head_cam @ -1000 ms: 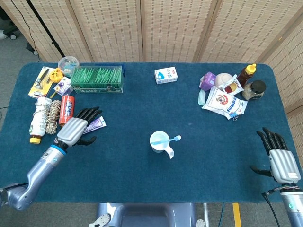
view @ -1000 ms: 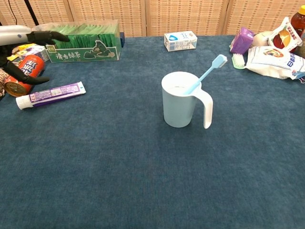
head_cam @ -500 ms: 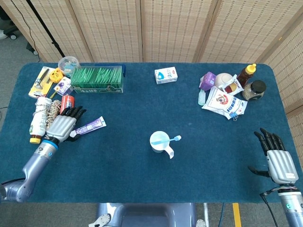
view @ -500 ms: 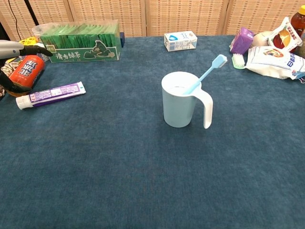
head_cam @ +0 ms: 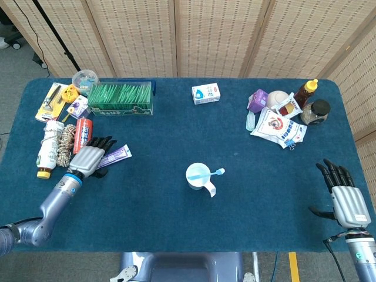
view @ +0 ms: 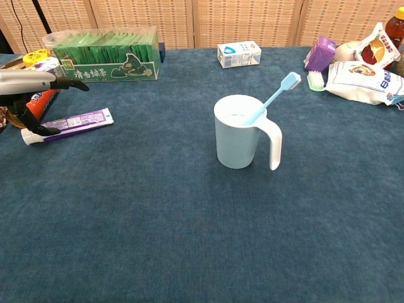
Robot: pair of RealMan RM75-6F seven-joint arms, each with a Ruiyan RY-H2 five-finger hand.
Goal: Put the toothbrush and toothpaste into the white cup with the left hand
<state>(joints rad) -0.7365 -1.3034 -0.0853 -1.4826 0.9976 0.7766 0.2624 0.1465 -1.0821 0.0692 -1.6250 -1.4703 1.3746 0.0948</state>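
My left robot hand (head_cam: 89, 159) has swung back over the toothpaste (view: 68, 125) after drifting out toward the red can (head_cam: 82, 134) half a second ago. My fingers (head_cam: 104, 143) now spread across the tube's capped end, and in the chest view my thumb looks to be touching its near edge. The fingers are apart and nothing is lifted, so I count the robot hand as wide, not gripping yet. The tube lies flat on the worktop (view: 189, 240), under and just ahead of my fingers. The toothbrush (view: 273, 97) already leans in the white cup (view: 237, 139), well off to my right. So half the job looks done; closing on the tube comes next. My right robot hand (head_cam: 345, 198) idles spread, holding nothing, near the right edge.
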